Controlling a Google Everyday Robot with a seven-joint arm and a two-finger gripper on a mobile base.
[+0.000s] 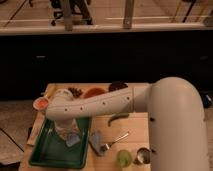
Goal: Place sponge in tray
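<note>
The sponge is at the gripper's fingertips above the green tray, near its right wall. The hand hangs just above it over the tray, under the white arm. On the wooden surface beside the tray lie a fork, a green pepper and a lime.
</note>
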